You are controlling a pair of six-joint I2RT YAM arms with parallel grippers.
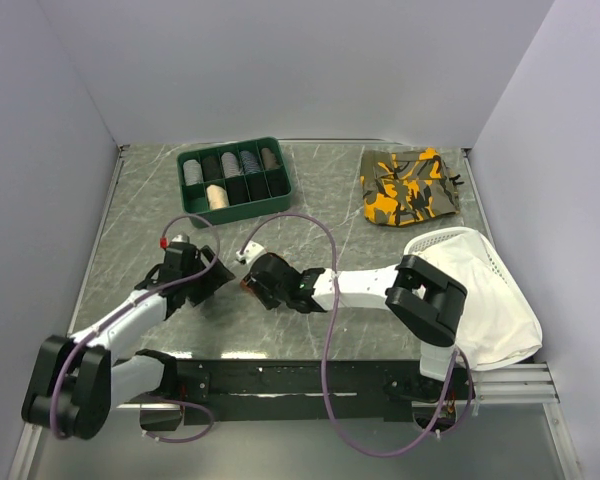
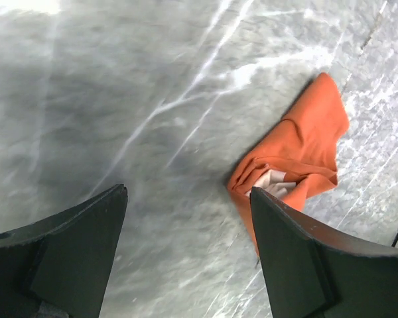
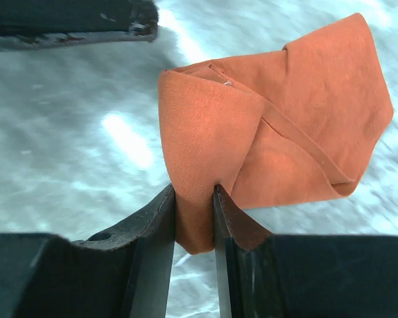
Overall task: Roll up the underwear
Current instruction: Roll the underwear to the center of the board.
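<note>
While clamped on a raised fold of the underwear [image 3: 285,126], pictured low over the grey marble table [image 1: 130,230] near its front middle — right gripper [image 3: 194,195], rust-orange cloth pinched in its narrow jaws, the remainder bunched on the surface. Just to the left, spread wide and holding nothing: left gripper [image 2: 187,192], aimed at bare marble beside the crumpled garment, cream patch showing at the fold.

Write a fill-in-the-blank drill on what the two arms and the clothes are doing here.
The right gripper is shut on the ____ underwear.
The left gripper is ____ and holds nothing.
In the top view, the camouflage garment lies to the ____ of the green tray.
Missing words: orange; open; right.
</note>
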